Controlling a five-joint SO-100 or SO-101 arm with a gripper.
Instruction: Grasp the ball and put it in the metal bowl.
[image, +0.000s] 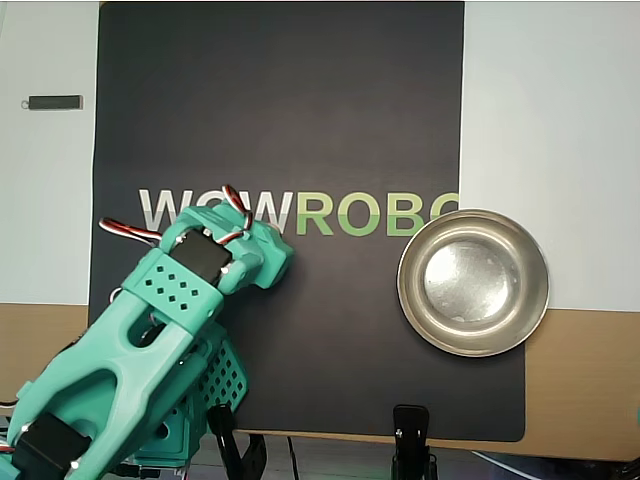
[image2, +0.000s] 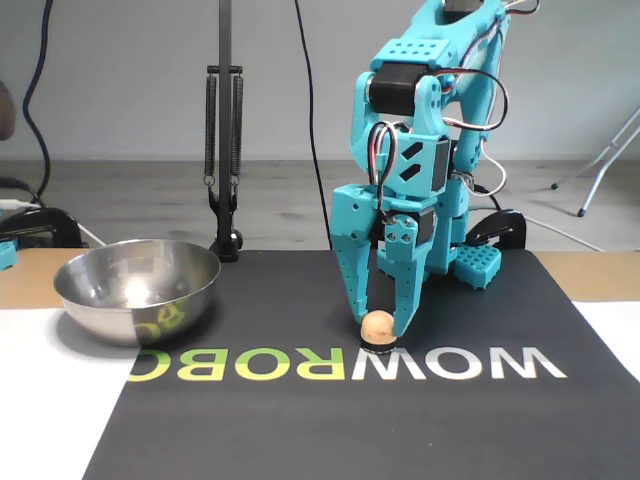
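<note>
claw (image2: 380, 325): pointing straight down in the fixed view, both teal fingers closing in on the ball, one on each side; looks like it's gripping it, tips sitting at mat level
ball (image2: 377, 326): peach-orange, sitting low between the fingertips on a small dark stub, right at the top edge of the white "W" print; hidden under the arm in the overhead view
metal bowl (image2: 137, 289): standing upright at 9 o'clock from the ball in the fixed view, well apart from it, resting on the mat's edge; showing only reflections inside
metal bowl, overhead (image: 473, 283): lying at 3 o'clock from the arm's wrist, overlapping the mat's right edge, covering the end of the green lettering
arm (image: 150, 340): teal, reaching in from the 7 o'clock corner of the overhead view, wrist ending over the "WOW" letters; red-white-black servo wires looping off the top
mat (image: 280, 120): black, printed "WOWROBO", lying on the worktop (image: 580, 390); white sheets flanking it on both sides
lamp stand (image2: 224, 130): black, with twin springs, standing behind the bowl at 12 o'clock in the fixed view
small dark bar (image: 55, 102): lying on the white sheet at 10 o'clock in the overhead view, clear of the mat
</note>
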